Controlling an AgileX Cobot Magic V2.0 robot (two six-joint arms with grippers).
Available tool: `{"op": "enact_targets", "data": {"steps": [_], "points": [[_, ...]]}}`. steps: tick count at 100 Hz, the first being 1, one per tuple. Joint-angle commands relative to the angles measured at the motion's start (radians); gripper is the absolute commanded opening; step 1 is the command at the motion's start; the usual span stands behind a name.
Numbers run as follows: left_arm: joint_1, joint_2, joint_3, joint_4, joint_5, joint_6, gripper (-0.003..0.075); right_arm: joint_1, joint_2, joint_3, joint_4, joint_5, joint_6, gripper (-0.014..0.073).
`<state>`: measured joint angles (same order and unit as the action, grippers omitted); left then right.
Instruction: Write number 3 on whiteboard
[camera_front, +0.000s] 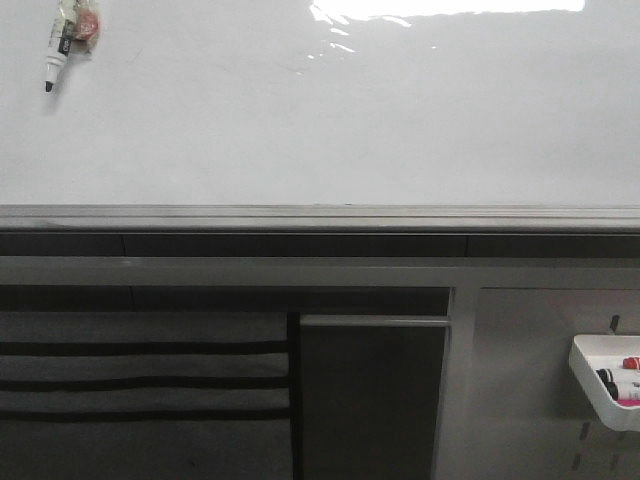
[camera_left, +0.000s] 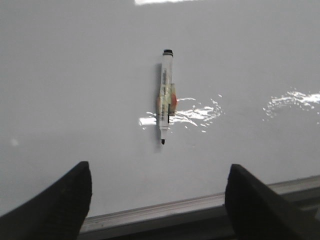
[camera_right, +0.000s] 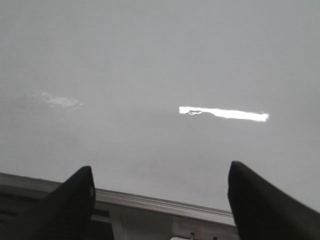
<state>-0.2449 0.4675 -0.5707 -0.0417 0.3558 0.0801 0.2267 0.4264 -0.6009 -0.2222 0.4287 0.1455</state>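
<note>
**Board blank, writing not begun**

The whiteboard (camera_front: 320, 120) shows no number 3. A marker (camera_left: 166, 97) hangs on it, tip down, untouched. Left pincer (camera_left: 159, 200) and right pincer (camera_right: 160, 200) stand wide, holding nothing. Everything is left to do, I judge.

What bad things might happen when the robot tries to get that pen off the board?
The marker hangs on the whiteboard, uncapped tip down; a clumsy pinch by the open left gripper might knock it loose or smear ink. Glare beside it could hide its edges. No 3 is written yet.
</note>
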Motion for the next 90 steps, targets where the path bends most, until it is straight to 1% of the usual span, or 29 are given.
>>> {"op": "enact_targets", "data": {"steps": [1,8,17,29,46,64,90], "points": [[-0.034,0.116,-0.073,0.010,-0.077,0.003,0.0514,0.076,0.051,-0.075,-0.001,-0.021,-0.087,0.0498],[-0.045,0.206,-0.114,0.042,-0.077,0.003,0.0514,0.149,0.085,-0.103,-0.001,0.019,-0.125,0.0498],[-0.047,0.323,-0.167,0.048,-0.095,0.003,0.0514,0.235,0.126,-0.116,-0.005,0.028,-0.132,0.0498],[-0.047,0.470,-0.228,0.055,-0.122,0.003,0.0514,0.301,0.163,-0.117,-0.005,0.011,-0.132,0.0498],[-0.047,0.665,-0.299,0.055,-0.197,0.003,0.0514,0.311,0.192,-0.117,-0.005,-0.018,-0.132,0.0498],[-0.047,0.819,-0.371,0.056,-0.274,0.003,0.0514,0.311,0.192,-0.117,-0.005,-0.020,-0.132,0.0498],[-0.042,0.964,-0.443,0.050,-0.347,0.003,0.0514,0.311,0.192,-0.117,-0.006,-0.020,-0.132,0.0498]]}}
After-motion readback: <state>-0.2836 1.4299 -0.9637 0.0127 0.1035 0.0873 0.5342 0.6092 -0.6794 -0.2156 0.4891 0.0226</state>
